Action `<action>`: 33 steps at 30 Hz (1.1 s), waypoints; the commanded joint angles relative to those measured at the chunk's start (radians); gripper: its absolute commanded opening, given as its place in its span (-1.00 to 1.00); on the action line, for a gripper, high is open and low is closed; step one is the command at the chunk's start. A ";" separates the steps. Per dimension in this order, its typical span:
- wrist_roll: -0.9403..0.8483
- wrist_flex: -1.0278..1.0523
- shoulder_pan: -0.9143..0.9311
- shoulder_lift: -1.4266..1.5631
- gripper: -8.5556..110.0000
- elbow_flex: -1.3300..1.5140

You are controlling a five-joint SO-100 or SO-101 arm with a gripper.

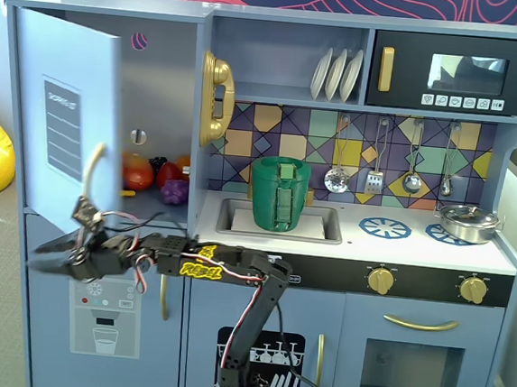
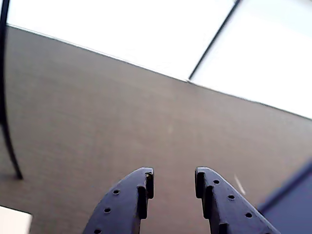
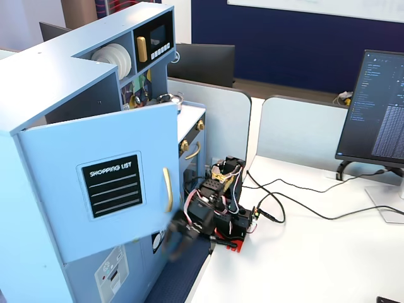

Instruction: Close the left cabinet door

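The left cabinet door is light blue and stands open, swung out from the cabinet's left side. Its black SHOPPING LIST patch and curved gold handle show in both fixed views; the handle also shows in a fixed view. My gripper is motion-blurred just below the door's lower free corner, pointing left in that view. It also shows in a fixed view. In the wrist view the gripper is open and empty, with a grey surface and a bright white area beyond its dark fingers.
Toy fruit lies inside the open cabinet. Below it is the ice-dispenser door. A gold phone, a green basket in the sink, a microwave and a pot are to the right. A monitor and cables are on the desk.
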 commanded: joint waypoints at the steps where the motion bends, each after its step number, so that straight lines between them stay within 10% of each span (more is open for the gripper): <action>1: 0.005 0.008 0.235 0.126 -0.86 0.009; 9: 0.034 -0.003 0.584 0.106 -0.86 -0.049; 20: 0.202 0.402 0.480 0.549 -0.86 0.318; 33: 0.245 1.048 1.333 0.953 -0.86 0.923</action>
